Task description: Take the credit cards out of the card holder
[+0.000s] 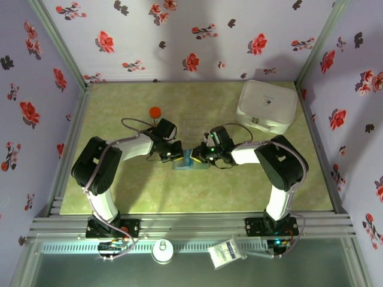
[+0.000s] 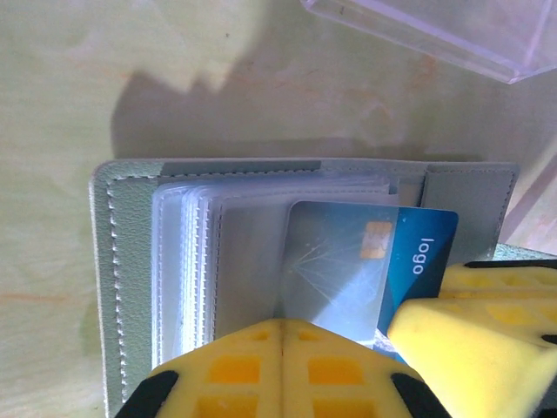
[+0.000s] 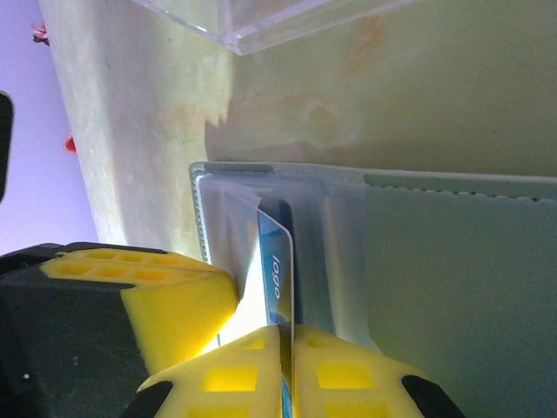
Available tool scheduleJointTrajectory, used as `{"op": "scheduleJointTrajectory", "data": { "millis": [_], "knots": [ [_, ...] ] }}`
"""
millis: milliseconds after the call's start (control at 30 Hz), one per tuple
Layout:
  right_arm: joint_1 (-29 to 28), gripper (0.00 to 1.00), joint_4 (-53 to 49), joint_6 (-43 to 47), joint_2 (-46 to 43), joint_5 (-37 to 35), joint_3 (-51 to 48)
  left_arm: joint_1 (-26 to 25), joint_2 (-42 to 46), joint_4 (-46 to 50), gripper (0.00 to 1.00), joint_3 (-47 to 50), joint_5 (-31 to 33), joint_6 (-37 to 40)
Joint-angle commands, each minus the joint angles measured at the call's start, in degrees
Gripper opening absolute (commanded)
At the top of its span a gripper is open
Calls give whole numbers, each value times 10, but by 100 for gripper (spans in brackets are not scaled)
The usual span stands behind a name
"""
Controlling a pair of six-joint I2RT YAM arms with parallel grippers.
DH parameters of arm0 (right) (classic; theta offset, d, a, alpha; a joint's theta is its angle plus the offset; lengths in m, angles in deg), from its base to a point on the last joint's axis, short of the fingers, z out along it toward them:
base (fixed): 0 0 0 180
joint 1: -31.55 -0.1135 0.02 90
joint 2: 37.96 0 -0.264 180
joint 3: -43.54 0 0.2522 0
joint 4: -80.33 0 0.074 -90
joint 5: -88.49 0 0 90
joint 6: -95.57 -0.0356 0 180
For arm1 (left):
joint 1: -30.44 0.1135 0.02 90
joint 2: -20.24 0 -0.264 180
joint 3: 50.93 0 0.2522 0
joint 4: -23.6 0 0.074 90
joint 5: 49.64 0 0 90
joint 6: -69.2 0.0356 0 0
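Right fingers [image 3: 348, 376] pinch the blue card [image 2: 374, 261]; left fingers [image 2: 233, 367] clenched atop card holder [image 2: 122, 261].

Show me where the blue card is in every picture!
Top view: too small to pick out; look at the card holder, table's middle.
Left wrist view: blue card, lower right, partly out of its sleeve.
Right wrist view: edge-on, bottom middle, in the right hand.
Shared landmark: the grey card holder.

Blue card [image 2: 383, 261] partly inside open holder [image 2: 130, 287]
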Motion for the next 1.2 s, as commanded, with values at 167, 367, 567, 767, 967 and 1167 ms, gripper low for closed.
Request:
{"op": "scheduleJointTrajectory", "data": {
  "millis": [167,367,567,767,967,1167],
  "knots": [
    [14,11,-90,49,-48,-29,-7,3,-9,36,0,4,15,11],
    [19,10,-165,88,-72,-45,16,4,-7,36,0,4,13,12],
    [19,8,-205,110,-85,-50,32,5,-4,30,0,0,5,9],
    [19,9,-266,155,-109,-74,49,6,16,20,0,-3,-2,6],
    [19,8,-358,282,-123,-108,98,10,47,14,3,-8,-5,6],
    [18,6,-474,459,-112,-179,169,22,89,9,7,16,5,9]
  ]
}}
